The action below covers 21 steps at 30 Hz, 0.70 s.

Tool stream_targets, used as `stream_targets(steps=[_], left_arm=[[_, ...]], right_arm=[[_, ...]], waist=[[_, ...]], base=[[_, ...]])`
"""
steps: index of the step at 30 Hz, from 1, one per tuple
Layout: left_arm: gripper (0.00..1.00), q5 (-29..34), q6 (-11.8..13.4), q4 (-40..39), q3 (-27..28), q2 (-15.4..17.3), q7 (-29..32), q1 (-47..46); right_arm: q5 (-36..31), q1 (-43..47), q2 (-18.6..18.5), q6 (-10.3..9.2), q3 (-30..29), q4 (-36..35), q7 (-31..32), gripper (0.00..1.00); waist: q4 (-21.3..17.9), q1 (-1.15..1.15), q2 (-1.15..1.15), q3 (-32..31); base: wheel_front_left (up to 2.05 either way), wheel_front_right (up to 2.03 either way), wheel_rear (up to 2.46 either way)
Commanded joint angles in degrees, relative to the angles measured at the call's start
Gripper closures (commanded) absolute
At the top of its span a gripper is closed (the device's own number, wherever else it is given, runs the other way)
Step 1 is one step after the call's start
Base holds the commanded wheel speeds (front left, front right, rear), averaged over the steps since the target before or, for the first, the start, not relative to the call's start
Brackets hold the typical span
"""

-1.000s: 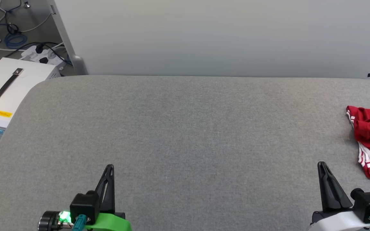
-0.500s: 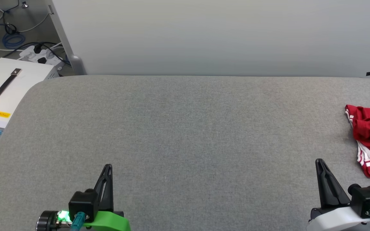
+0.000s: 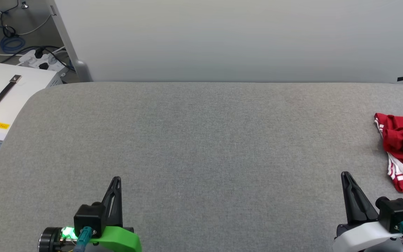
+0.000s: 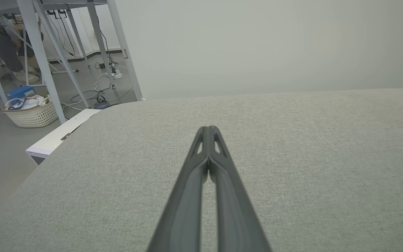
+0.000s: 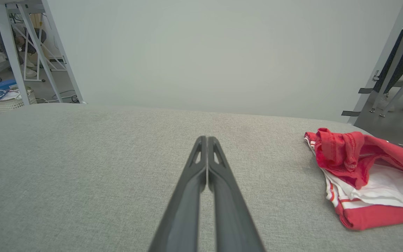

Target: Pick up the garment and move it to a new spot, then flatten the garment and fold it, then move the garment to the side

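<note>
The garment [image 3: 402, 150], a crumpled red jersey with white and striped trim, lies bunched at the right edge of the grey padded table [image 3: 201, 140]. The right wrist view shows the garment [image 5: 366, 175] ahead and to the right of my fingers. My right gripper [image 3: 345, 175] [image 5: 206, 140] is shut and empty, near the table's front, left of and nearer than the garment, apart from it. Over the front left of the table my left gripper [image 3: 117, 179] [image 4: 208, 128] is shut with nothing in it.
A pale wall panel [image 3: 222, 38] stands behind the table. A white case with a black handle [image 3: 2, 98] sits off the table's left corner, with power strips and cables [image 3: 37, 57] on the floor. A white basket [image 4: 30, 112] and metal frame legs [image 4: 40, 52] stand further left.
The whole head view has shifted slightly, so the camera moved. Both grippers stay shut and sit a little higher in the picture. The garment has not moved on the table.
</note>
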Motion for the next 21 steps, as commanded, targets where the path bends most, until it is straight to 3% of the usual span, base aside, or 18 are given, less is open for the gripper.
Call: stream_targets(steps=[1,21], left_arm=[[1.00,0.55,-0.22,-0.37,0.25,-0.41,0.31,-1.38],[1.00,1.12,-0.33,-0.96,1.27,-0.94,3.19,-2.58]], right_arm=[[-0.72,-1.10,0.23,-0.01,0.13,0.13,0.39,1.00],[-1.93,-2.73,0.37,-0.02,0.63,0.30,3.33,1.00]], waist=[[-0.03,0.00,0.00,0.01],[-0.62,0.00,0.00,0.25]], base=[[0.00,0.00,0.00],[0.00,0.00,0.00]])
